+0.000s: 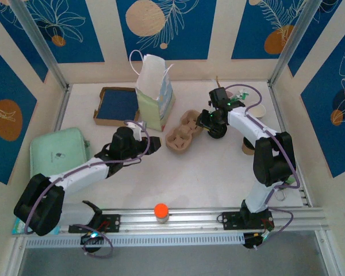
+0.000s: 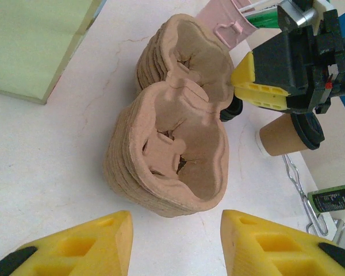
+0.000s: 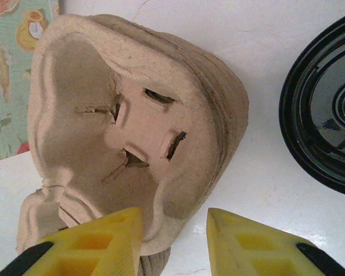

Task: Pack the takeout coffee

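White table with blue patterned walls around it carries everything for the packing. Nearest to the arm bases, the left claw point(image 2: 175, 244) is held well above the table with its 2 yellow fingers spread and nothing between them. It points at the near end of the carrier point(image 2: 172, 144), which lies just ahead of it and is not touched. I think it is placed there to steady or take this end if needed. The carrier is of brown pulp with 2 wells and looks like several nested together. It rests flat in the middle of the table point(image 1: 207, 167), wells up and without cups. At its far end the right claw point(image 3: 173, 244) is also released, and the rim of the far well lies between its fingers or just under them. 1 finger seems to touch the rim, but I cannot tell if it presses. Probably this is the approach to a grasp of the rim. A black lid point(image 3: 325, 115) lies just beside that end. Further right is the cup point(image 2: 284, 137), lidded, apart from both claws. Behind, the bag point(image 1: 154, 95) stands upright, likely to receive the carrier.
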Controlling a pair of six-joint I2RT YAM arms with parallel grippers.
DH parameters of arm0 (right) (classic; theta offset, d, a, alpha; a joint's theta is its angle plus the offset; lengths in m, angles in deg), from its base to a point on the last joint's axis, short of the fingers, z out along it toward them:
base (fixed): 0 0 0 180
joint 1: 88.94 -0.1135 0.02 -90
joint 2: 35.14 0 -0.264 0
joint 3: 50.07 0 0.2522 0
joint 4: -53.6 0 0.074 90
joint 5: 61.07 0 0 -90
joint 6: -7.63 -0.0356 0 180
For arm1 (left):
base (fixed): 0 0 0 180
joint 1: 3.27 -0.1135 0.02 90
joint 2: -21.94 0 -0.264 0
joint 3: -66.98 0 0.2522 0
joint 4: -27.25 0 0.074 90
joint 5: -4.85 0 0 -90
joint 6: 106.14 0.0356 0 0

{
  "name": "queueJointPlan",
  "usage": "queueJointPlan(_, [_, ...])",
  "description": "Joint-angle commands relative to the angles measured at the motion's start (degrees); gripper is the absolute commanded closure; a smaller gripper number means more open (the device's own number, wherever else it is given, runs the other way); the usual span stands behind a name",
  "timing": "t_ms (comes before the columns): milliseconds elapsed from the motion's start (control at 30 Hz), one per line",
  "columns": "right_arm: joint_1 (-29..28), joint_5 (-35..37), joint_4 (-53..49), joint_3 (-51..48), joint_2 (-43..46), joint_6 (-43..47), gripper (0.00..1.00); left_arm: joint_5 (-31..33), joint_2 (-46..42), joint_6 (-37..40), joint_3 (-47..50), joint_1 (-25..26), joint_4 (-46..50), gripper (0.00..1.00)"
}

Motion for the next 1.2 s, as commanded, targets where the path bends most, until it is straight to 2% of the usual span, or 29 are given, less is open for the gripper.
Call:
queueJointPlan(0, [-0.39, -0.14, -0.53, 1.67, -0.82, -0.86, 0.66, 0.31, -1.97, 1.05, 0.83, -0.86, 0.14, 0.55])
queueJointPlan(800, [-0.47, -0.2, -0.27, 1.95, -0.54, -0.82, 0.91, -0.13, -2.4, 0.85, 1.42, -1.64, -0.17, 0.55])
queueJointPlan(1033, [-0.65, -0.4, 0.0, 2.03, 0.25, -0.94, 0.93, -0.13, -2.57, 0.74, 1.49, -1.79, -0.21, 0.55])
queueJointPlan(1167, [-0.74, -0.58, 0.35, 1.86, 0.78, -1.28, 0.91, -0.21, -2.55, 0.74, 1.54, -1.81, -0.21, 0.55])
